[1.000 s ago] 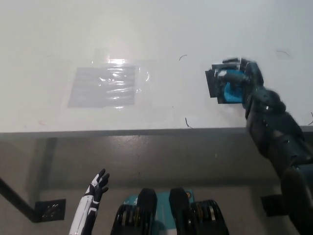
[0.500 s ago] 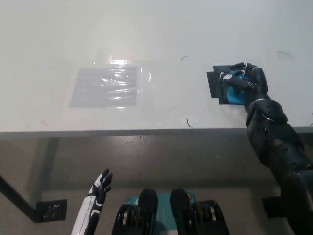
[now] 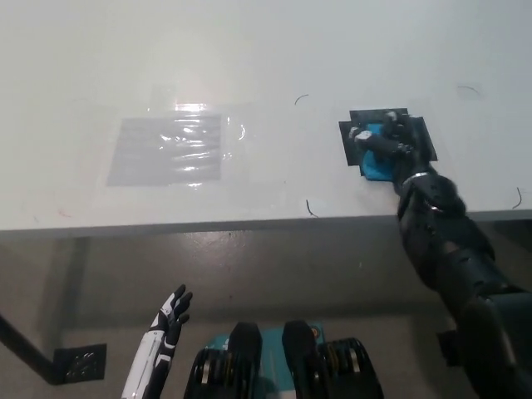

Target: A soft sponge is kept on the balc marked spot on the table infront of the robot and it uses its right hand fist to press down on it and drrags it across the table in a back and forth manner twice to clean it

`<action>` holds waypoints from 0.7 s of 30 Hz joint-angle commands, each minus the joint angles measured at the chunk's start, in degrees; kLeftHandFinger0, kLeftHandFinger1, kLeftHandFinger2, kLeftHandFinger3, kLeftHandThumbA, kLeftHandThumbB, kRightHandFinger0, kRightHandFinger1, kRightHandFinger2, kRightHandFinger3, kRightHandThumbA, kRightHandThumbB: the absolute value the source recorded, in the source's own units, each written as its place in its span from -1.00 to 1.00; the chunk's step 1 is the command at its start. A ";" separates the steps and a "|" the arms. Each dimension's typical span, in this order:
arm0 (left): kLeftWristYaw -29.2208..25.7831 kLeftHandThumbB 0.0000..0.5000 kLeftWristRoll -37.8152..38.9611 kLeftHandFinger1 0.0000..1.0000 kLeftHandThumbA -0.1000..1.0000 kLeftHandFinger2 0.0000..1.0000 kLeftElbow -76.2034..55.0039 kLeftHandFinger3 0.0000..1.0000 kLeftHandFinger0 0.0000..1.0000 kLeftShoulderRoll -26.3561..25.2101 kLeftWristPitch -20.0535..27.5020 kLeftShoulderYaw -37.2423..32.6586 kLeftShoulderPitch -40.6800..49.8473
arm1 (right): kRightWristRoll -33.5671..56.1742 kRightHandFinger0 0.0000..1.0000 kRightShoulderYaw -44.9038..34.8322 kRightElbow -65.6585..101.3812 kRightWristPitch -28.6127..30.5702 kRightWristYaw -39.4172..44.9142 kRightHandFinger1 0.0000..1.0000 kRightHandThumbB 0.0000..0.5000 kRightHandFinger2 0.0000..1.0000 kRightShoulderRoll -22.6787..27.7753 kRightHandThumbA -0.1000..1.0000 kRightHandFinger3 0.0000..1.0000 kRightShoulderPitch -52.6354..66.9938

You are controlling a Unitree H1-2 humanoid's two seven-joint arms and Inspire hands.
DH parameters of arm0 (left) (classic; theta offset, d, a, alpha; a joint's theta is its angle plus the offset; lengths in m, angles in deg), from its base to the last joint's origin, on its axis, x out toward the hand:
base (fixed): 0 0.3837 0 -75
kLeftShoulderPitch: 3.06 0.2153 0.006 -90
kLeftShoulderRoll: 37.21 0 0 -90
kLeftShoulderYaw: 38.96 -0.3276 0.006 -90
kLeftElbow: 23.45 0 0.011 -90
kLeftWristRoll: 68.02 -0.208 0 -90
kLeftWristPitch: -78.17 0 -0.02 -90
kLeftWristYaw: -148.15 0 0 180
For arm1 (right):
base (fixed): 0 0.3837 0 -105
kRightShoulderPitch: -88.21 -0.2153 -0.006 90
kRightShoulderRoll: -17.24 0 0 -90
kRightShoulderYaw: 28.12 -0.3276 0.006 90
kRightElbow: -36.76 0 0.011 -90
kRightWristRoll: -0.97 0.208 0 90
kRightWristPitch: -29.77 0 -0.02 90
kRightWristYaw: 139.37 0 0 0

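A blue sponge (image 3: 376, 163) lies on the black marked square (image 3: 352, 141) at the right of the white table (image 3: 266, 58), close to the front edge. My black right hand (image 3: 389, 145) sits on top of the sponge with its fingers curled down over it, covering most of it. The black forearm reaches in from the bottom right, over the table edge. My white left hand (image 3: 169, 317) rests below the table edge at the lower left, open, holding nothing.
A shiny clear taped patch (image 3: 170, 150) lies on the table's left half. Small pen marks (image 3: 309, 208) dot the surface near the front edge (image 3: 208, 226). A dark floor shows below the edge.
The right hand's fingers, already mostly curled over the sponge a second ago, have closed a little further. The whole picture has also shifted a little. The left hand stays where it was.
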 commanded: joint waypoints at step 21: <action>-0.07 -0.84 0.76 1.00 1.00 1.00 -0.65 1.00 1.00 -0.96 3.61 -0.21 -1.01 | -5.89 -1.00 10.94 0.67 1.73 5.20 -1.00 -0.55 -0.74 -13.09 1.00 -0.83 -2.94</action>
